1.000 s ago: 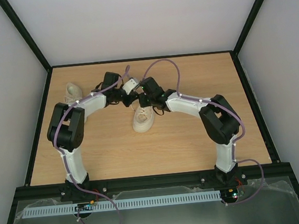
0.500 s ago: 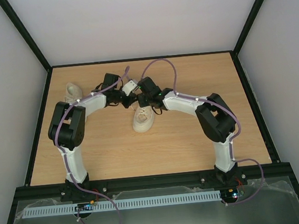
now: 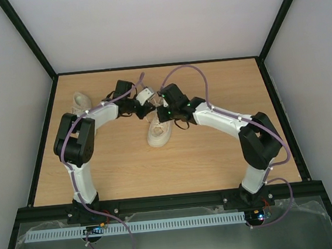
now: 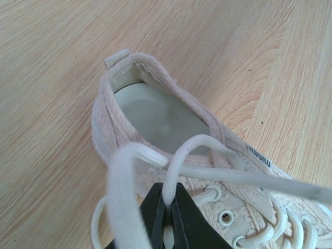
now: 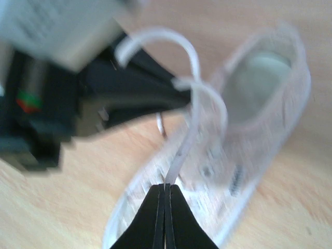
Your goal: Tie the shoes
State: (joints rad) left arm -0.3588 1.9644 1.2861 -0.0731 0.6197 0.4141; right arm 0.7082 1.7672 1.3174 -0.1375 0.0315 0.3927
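Two arms meet over a shoe [image 3: 158, 134] near the centre of the table [image 3: 227, 154]; the left gripper [image 4: 167, 202], jaws closed, pinches a white lace loop [image 4: 189, 148] raised above the shoe's opening; the right gripper [image 5: 165, 188], reaching in from 3 o'clock, has its jaws closed on a thin lace strand [image 5: 180, 153] that rises toward that loop; a second shoe [image 3: 81, 101] sits well apart at 10 o'clock, beside the left arm

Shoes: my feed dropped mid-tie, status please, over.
Left fingers shut on lace loop. Right fingers shut on lace strand. Middle shoe not yet tied. Other shoe apart, far left.
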